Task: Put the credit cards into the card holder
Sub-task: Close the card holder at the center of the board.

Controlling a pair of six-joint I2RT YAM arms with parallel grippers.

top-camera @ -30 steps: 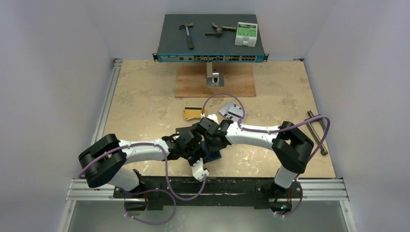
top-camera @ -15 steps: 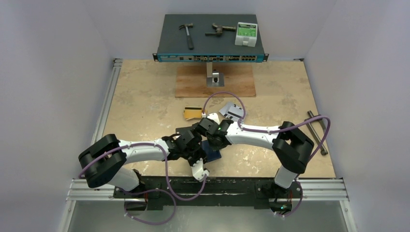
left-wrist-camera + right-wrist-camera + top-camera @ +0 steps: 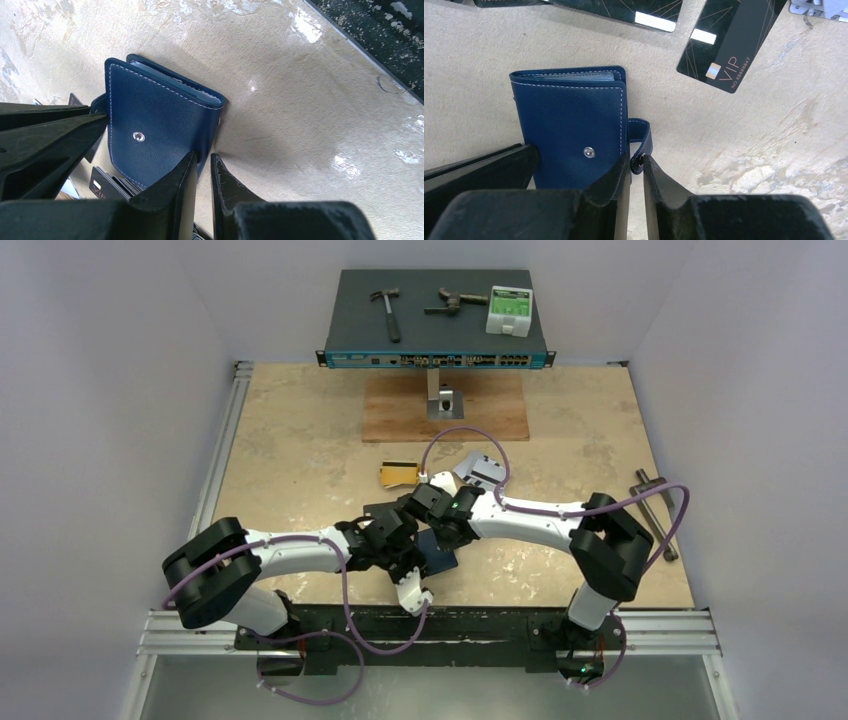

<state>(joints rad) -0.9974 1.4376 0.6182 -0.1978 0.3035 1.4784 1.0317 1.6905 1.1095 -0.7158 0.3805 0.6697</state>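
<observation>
A small navy-blue folding card holder (image 3: 569,130) with white stitching lies shut and flat on the beige stone-patterned table (image 3: 300,440). It sits stud side up, near the front edge and about midway between the two arm bases, where both wrists meet over it. The right gripper (image 3: 635,165) has its black fingers drawn almost together, leaving only a slit. The end of the holder's curved snap tab (image 3: 642,135) is caught in that slit, just beside the edge of the cover. The left gripper (image 3: 202,162) comes at the case from the side away from the tab, and its fingers are likewise nearly closed, nipping the folded spine of the cover. Each wrist view shows the other arm's fingers as a dark wedge touching the far side of the case. A round metal stud (image 3: 588,152) sits bare on the cover, with the tab standing free of it. Pale edges show at the holder's open end, though whether they are sleeves or cards is too fine to tell. A black VIP card (image 3: 729,45) with a gold chip lies flat beyond the holder and apart from it, and a second black card (image 3: 624,10) lies along the top of the right wrist view. Farther back in the overhead view, a gold-yellow card (image 3: 397,472) with a dark stripe and a loose heap of silver-grey cards (image 3: 482,470) rest on the table, well apart from the case.
</observation>
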